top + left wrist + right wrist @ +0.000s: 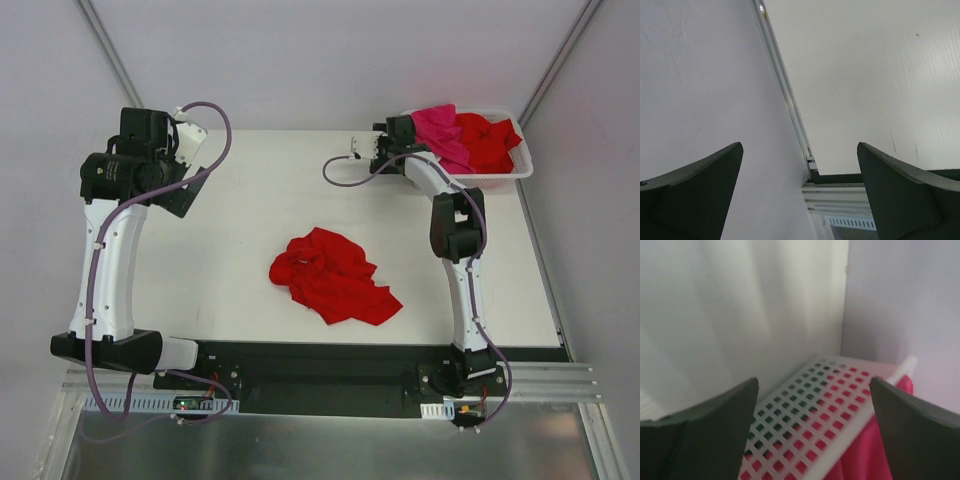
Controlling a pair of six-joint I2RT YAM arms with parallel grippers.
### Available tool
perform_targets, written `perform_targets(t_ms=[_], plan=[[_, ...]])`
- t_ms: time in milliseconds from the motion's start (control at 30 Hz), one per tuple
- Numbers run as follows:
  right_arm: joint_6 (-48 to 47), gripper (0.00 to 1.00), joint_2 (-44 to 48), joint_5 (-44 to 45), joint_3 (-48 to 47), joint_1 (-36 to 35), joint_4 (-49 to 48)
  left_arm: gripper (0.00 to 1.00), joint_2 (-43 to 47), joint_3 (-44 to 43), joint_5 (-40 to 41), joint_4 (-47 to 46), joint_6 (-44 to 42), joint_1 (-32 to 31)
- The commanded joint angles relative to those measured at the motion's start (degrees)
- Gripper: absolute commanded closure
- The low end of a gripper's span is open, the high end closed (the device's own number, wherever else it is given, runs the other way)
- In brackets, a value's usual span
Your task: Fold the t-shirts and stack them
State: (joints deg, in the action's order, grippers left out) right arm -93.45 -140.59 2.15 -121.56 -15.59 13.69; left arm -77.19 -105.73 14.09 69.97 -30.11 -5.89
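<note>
White table [230, 250]; crumpled t-shirt [332, 277] at centre bright red. At 1 o'clock, white grid-slotted basket [495, 177]; inside, magenta-pink t-shirt [440, 130], red t-shirt [490, 140].

White shells cover the left arm [108, 260] and right arm [462, 275] between black joints; lilac cables [222, 125] loop alongside. The left tool [800, 145] and right tool [814, 381] have dark, wedge-shaped fingers [695, 195].

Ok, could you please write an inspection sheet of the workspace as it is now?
Surface: white table, one shirt lying on it.
Job's things: crumpled red t-shirt at the table's middle; pink t-shirt and red cloth heaped in the white basket, far right corner.
Clutter: nothing seen.
Grippers: left gripper open, empty; right gripper open, empty, beside the basket.
Cables: purple cables loop from both arms, clear of the cloth.
Surroundings: white walls; metal rail at the near edge.
</note>
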Motion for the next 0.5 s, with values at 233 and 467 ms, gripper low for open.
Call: perform_targets(t_ms=[233,467], plan=[[-7.98,0.04,-3.20,13.06,-7.38,6.28,-4.81,0.01,-1.03,-3.61,-0.20,2.01,0.40,0.62],[-1.84,0.04,7.95,17.43,-0.44,2.25,-11.56,0.01,-0.68,-4.22,-0.90,2.01,0.31,0.62]])
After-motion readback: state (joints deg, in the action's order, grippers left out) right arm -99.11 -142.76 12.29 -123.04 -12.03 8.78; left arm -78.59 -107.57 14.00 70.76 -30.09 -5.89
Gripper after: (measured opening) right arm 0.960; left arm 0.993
